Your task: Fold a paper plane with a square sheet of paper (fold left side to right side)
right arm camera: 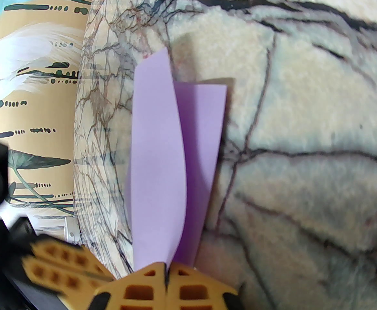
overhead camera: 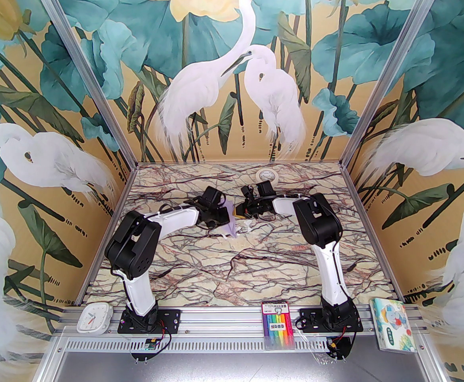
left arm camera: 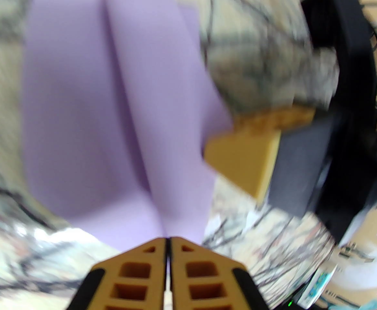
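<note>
The paper plane (overhead camera: 230, 224) sat near the middle of the table (overhead camera: 255, 261), with the left claw (left arm camera: 168, 241) at its 9 o'clock and the right claw (right arm camera: 166, 267) at its 3 o'clock. Both claws were pinched almost fully closed on its folds, probably to steady the centre ridge for creasing.

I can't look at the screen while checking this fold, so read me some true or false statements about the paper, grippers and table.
1. The left gripper and right gripper both pinch the lavender paper. True.
2. The paper lies flat and unfolded. False: it is creased, with a flap raised.
3. The tape roll sits near the table's far edge. True.
4. The tissue pack is beside the left arm's base. False: it is by the right arm's base.
</note>
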